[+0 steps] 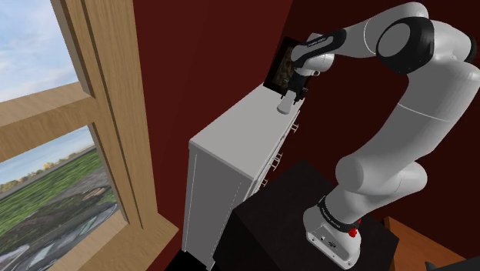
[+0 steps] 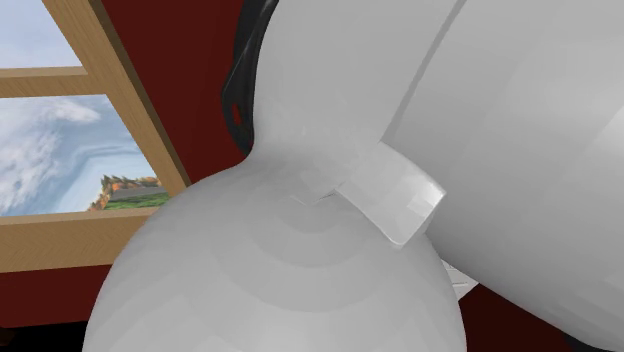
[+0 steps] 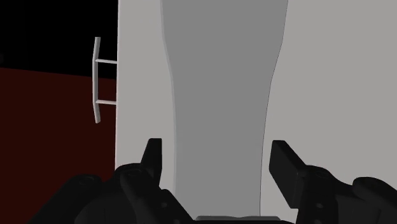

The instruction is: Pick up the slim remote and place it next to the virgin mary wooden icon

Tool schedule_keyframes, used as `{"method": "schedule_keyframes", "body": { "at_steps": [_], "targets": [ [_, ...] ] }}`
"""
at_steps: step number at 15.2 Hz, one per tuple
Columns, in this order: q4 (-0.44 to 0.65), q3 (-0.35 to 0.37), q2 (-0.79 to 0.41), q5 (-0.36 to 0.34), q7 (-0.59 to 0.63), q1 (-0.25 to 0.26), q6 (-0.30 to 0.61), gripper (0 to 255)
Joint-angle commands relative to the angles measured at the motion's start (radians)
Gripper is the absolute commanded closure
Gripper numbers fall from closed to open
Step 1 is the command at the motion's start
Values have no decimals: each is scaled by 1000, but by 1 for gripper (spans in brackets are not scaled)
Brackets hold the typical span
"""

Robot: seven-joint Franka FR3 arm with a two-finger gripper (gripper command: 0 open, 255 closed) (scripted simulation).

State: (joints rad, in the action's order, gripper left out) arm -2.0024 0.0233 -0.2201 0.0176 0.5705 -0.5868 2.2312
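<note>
Claw [image 3: 218, 153] spread, one finger on either side of the slim remote [image 3: 219, 95], neither plainly touching it — so not held. Remote: pale grey, waisted, lying flat on top of the dresser [image 1: 231, 131] at its far end, close to the front edge. A drawer handle [image 3: 97, 79] shows just past that edge. The icon [image 1: 280, 65] stands upright at the same far end, towards the back edge, near the remote.

Risks, as you might judge them:
- If you close off-centre, one finger shoves the remote towards the front edge, and it could slide off.
- The remote looks thin and flat. Fingertips set too high may skim over it; set too low, they scrape the top.
- If you swing wide on the lift, you may tip the icon — it stands close by.

Count: one remote, one icon, one dresser, one claw, one handle in the wrist view.
</note>
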Motion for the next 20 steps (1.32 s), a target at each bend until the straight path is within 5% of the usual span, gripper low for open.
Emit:
{"method": "schedule_keyframes", "body": {
  "at_steps": [1,3,4,9,13,20],
  "targets": [
    [-1,0,-5,0,0,0,0,255],
    [-1,0,-5,0,0,0,0,255],
    [-1,0,-5,0,0,0,-1,0],
    [-1,0,-5,0,0,0,0,0],
    [55,-1,54,0,0,-2,-115,0],
    [55,-1,54,0,0,-2,-115,0]
  ]
}}
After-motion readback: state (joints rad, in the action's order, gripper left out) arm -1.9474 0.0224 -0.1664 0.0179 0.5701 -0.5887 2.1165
